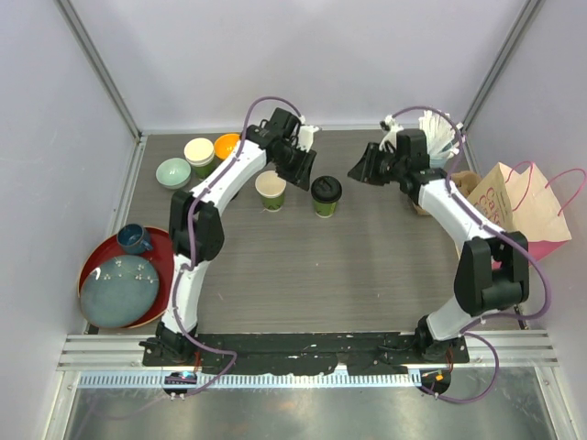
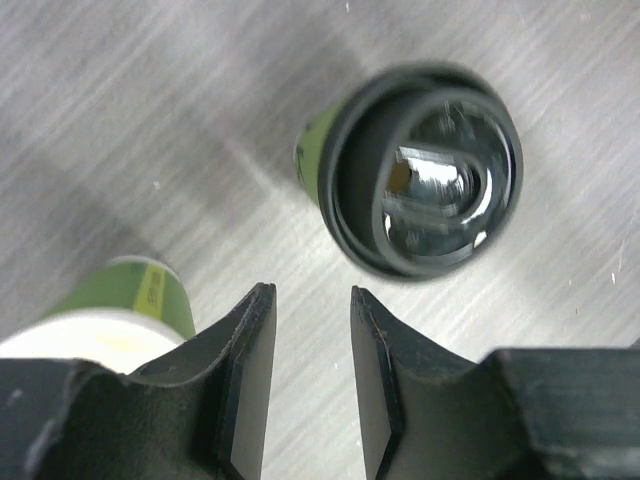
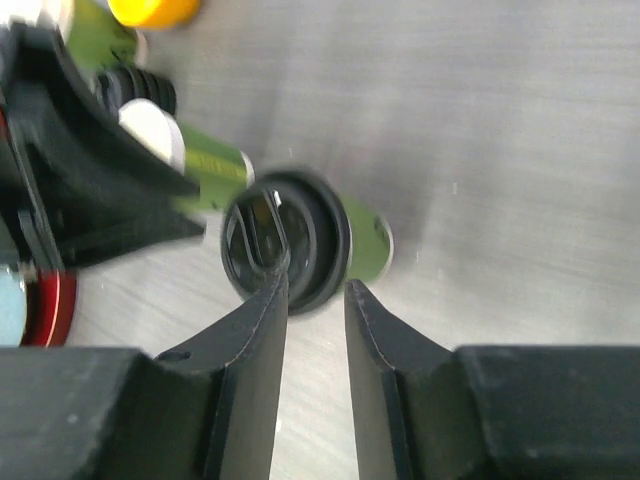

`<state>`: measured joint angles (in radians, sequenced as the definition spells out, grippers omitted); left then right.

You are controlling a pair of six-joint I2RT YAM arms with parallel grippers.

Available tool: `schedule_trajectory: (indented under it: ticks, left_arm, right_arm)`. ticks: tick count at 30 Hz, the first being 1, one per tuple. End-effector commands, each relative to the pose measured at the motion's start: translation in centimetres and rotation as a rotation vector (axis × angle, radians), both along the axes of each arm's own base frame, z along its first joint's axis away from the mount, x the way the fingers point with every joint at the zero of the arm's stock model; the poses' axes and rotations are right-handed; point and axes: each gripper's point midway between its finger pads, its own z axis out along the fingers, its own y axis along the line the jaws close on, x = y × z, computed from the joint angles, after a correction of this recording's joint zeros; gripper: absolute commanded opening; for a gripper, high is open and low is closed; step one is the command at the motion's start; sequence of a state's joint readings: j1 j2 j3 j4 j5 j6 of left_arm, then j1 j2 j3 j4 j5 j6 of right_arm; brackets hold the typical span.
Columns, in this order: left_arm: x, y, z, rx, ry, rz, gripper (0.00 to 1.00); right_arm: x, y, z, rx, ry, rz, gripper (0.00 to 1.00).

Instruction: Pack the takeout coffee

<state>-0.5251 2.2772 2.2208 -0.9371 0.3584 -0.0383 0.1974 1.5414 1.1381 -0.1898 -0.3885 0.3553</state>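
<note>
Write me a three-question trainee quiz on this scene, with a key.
1. Multiple choice: seen from above, the lidded cup stands where, relative to the open cup? A: to its left. B: to its right. C: stacked on it.
2. True or false: the bag sits at the table's right side.
3. Short answer: what do the left end effector and the right end effector hold?

Key: 1 B. 2 True. 3 Nothing; both are open and empty.
</note>
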Motion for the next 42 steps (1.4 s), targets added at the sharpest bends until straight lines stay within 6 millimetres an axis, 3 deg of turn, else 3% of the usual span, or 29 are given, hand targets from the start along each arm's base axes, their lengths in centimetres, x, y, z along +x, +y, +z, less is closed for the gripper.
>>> schedule_trajectory:
  ticks: [1, 2, 3, 7, 11, 13, 14, 16, 17, 19, 20, 21, 22, 23, 24, 25, 26, 28, 29, 38, 42]
  left_arm:
    - [-2.5, 1.1, 4.6, -0.045, -0.067, -0.033, 0.39]
    - [-2.7, 1.4, 4.8, -0.044, -0.07, -0.032, 0.39]
    - [-3.1, 1.5, 5.0, -0.045, -0.067, -0.036, 0.39]
    - [-4.8, 2.1, 5.0, -0.041, -0.027, -0.051, 0.4]
    - [-6.6, 3.5, 3.9, -0.003, 0.004, -0.094, 0.43]
    - [-7.3, 4.1, 4.5, -0.006, -0.007, -0.119, 0.45]
    - [-7.6, 4.7, 4.3, -0.002, 0.006, -0.119, 0.49]
    - [-8.2, 5.5, 5.0, -0.004, -0.006, -0.141, 0.53]
    - [-8.6, 6.3, 4.6, 0.004, 0.015, -0.139, 0.58]
    - [-9.0, 7.2, 4.7, 0.008, 0.01, -0.147, 0.61]
    - [-9.5, 7.7, 4.9, 0.007, 0.013, -0.148, 0.64]
    - [-9.6, 8.4, 5.0, 0.005, 0.015, -0.141, 0.66]
    - [-9.6, 8.9, 5.0, 0.007, 0.009, -0.141, 0.68]
    - [-10.1, 9.5, 5.3, 0.006, 0.01, -0.142, 0.68]
    - [-10.2, 9.9, 5.3, 0.006, 0.012, -0.139, 0.69]
    - [-10.0, 10.7, 5.4, 0.002, 0.008, -0.121, 0.69]
    - [-10.1, 11.1, 5.3, 0.0, 0.004, -0.112, 0.69]
    - [-10.0, 11.7, 5.2, -0.004, 0.0, -0.095, 0.69]
    - [-10.0, 11.9, 4.9, -0.002, 0.001, -0.089, 0.69]
    - [-9.5, 11.9, 4.6, 0.003, 0.013, -0.081, 0.69]
    - [-9.4, 11.9, 4.4, 0.011, 0.01, -0.08, 0.69]
  right_arm:
    - [3.7, 1.2, 3.0, -0.02, -0.112, 0.11, 0.39]
    - [4.3, 1.7, 2.2, -0.014, -0.099, 0.139, 0.4]
    - [4.7, 2.6, 3.1, 0.009, -0.124, 0.185, 0.42]
    - [4.7, 5.4, 3.6, -0.041, -0.262, 0.442, 0.55]
    - [4.3, 6.2, 5.5, -0.162, -0.545, 0.694, 0.63]
    - [4.0, 6.6, 6.6, -0.177, -0.653, 0.792, 0.68]
    - [4.3, 6.9, 8.1, -0.178, -0.705, 0.816, 0.71]
    - [3.9, 7.5, 7.7, -0.162, -0.739, 0.909, 0.75]
    - [4.3, 7.7, 8.6, -0.166, -0.771, 0.928, 0.77]
    - [4.4, 7.8, 6.2, -0.155, -0.699, 0.972, 0.77]
    - [5.3, 7.7, 7.3, -0.213, -0.768, 0.999, 0.77]
    - [5.5, 7.7, 6.8, -0.231, -0.76, 1.021, 0.77]
    - [4.8, 7.5, 4.0, -0.213, -0.647, 1.057, 0.77]
    - [5.8, 7.5, 5.2, -0.286, -0.718, 1.091, 0.76]
    - [5.8, 7.6, 4.5, -0.297, -0.697, 1.121, 0.76]
    - [4.3, 8.1, 1.7, -0.269, -0.58, 1.184, 0.74]
    - [5.0, 8.2, 2.6, -0.319, -0.607, 1.205, 0.72]
    - [3.8, 8.3, 1.4, -0.336, -0.553, 1.281, 0.71]
    - [4.3, 8.8, 0.8, -0.345, -0.552, 1.301, 0.7]
    - [3.1, 8.2, 0.3, -0.364, -0.558, 1.354, 0.68]
    - [3.0, 8.1, -1.6, -0.387, -0.501, 1.372, 0.62]
